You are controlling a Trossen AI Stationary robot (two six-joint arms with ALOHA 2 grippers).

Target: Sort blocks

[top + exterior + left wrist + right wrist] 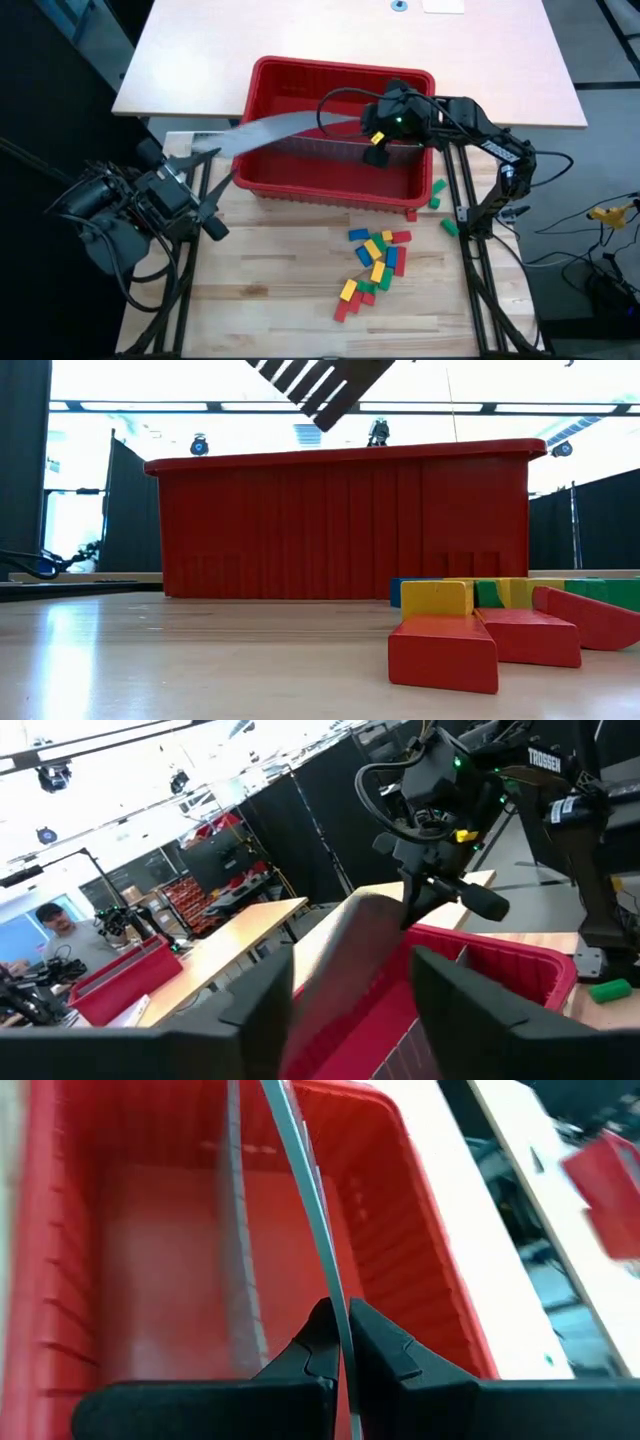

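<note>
A long flat grey slotted panel (285,130) hangs in the air, slanting from over the red bin (300,185) out past its left wall. My right gripper (377,155) is above the bin, shut on the panel's right end. My left gripper (212,190) is at the table's left with its fingers wide apart, and the panel's left end (345,950) lies between them. Several red, green, blue and yellow blocks (375,265) lie loose on the table in front of the bin. A second grey panel (240,1280) stands upright inside the bin. My right gripper pinches the grey panel near its right end (338,1295), one finger on each flat face. The fingers come from above and point down into the bin. The panel is lifted clear of the bin. My left gripper: I cannot tell whether its fingers (270,995) touch the panel.
Single green blocks (437,190) lie right of the bin. In the low view the blocks (470,635) are close in front and the panel's slotted edge (320,385) shows above the bin's rim. Black frame rails (470,260) run along both table sides. A person sits beyond the table (55,925).
</note>
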